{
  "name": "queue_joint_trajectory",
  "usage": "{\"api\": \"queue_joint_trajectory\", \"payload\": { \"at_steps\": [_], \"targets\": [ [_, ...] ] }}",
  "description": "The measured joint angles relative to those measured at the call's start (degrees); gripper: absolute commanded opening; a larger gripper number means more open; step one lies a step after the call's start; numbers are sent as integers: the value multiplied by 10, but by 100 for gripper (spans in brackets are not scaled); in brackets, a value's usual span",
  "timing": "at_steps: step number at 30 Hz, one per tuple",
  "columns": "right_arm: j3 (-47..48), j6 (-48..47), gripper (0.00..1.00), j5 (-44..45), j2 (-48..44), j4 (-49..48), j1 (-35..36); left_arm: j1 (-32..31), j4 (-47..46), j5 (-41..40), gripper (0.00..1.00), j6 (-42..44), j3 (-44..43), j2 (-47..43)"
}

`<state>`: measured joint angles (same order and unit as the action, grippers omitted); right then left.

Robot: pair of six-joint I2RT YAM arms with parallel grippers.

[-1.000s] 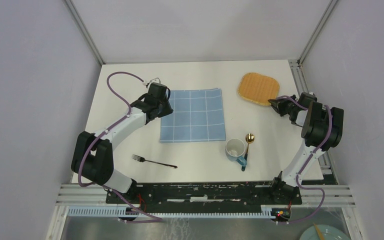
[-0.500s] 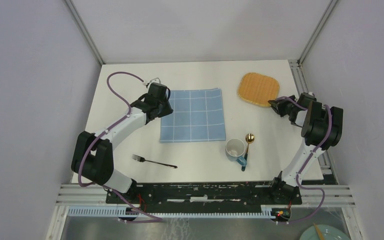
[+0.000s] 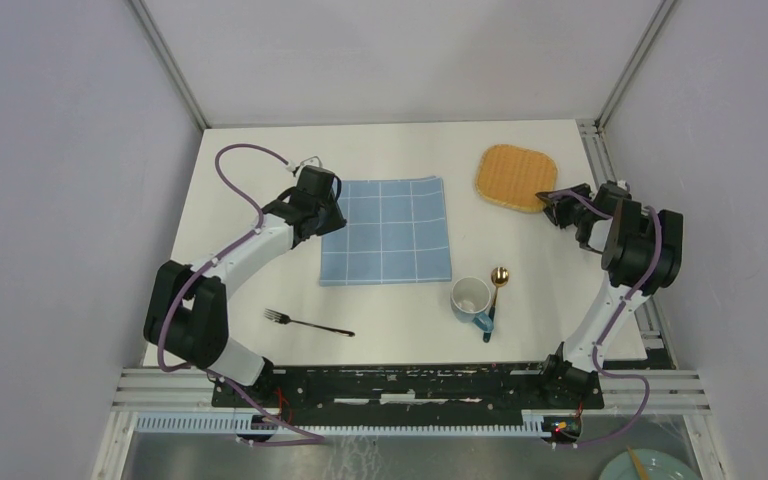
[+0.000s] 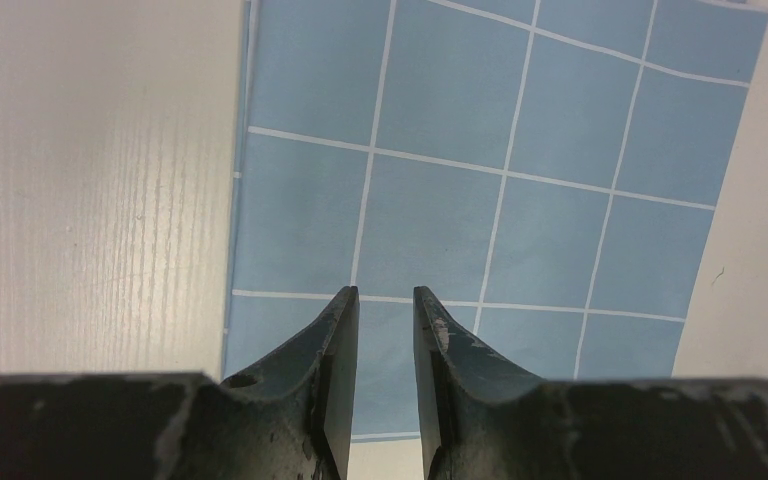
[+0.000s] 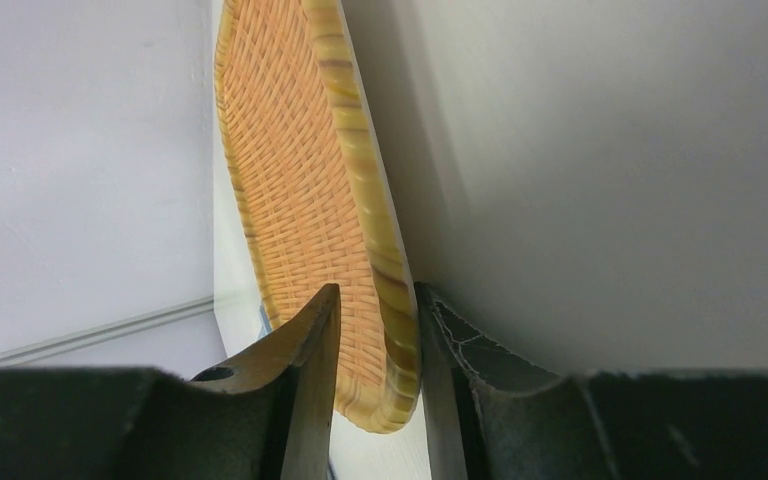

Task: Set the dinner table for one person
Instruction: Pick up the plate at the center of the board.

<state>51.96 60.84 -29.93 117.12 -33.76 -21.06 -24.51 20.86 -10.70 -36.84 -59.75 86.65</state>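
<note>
The white dinner table [image 3: 400, 150] holds a blue checked cloth [image 3: 388, 230], a woven yellow mat [image 3: 517, 177], a white cup [image 3: 471, 297], a gold spoon [image 3: 498, 277] and a black fork [image 3: 308, 323]. My left gripper [image 3: 334, 214] hovers over the cloth's left edge. In the left wrist view it [image 4: 386, 292] is slightly open and empty above the cloth [image 4: 480, 170]. My right gripper [image 3: 550, 200] is at the mat's near right corner. In the right wrist view it [image 5: 378, 290] is part open around the mat's rim [image 5: 300, 160], one finger under it and one on top.
The cup lies beside the spoon at the front right. The fork lies at the front left. A teal plate [image 3: 650, 467] sits below the table's level at the bottom right. Metal frame posts stand at the back corners.
My right gripper has moved slightly left at the mat's corner and is now opening around its rim. The left arm, the cloth and the other items have not moved.
</note>
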Motion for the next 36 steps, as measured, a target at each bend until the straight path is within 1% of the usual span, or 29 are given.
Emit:
{"api": "queue_joint_trajectory", "payload": {
  "at_steps": [12, 13, 14, 16, 18, 21, 30, 36],
  "targets": [
    [48, 15, 43, 9, 25, 20, 20, 0, 0, -7, 33, 0, -5, 7],
    [54, 17, 42, 9, 28, 23, 21, 0, 0, -8, 33, 0, -5, 7],
    [56, 17, 37, 9, 29, 24, 23, 0, 0, -9, 33, 0, -5, 7],
    [65, 17, 27, 13, 32, 37, 27, 0, 0, -10, 33, 0, -5, 7],
    [75, 16, 13, 17, 38, 52, 31, 0, 0, -10, 33, 0, -6, 8],
    [86, 8, 0, 15, 45, 61, 34, 0, 0, -12, 33, 0, -6, 9],
    [95, -5, 0, 17, 47, 65, 39, 0, 0, -12, 33, 0, -6, 9],
    [74, 0, 0, 15, 39, 42, 39, 0, 0, -12, 33, 0, -6, 9]
  ]
}}
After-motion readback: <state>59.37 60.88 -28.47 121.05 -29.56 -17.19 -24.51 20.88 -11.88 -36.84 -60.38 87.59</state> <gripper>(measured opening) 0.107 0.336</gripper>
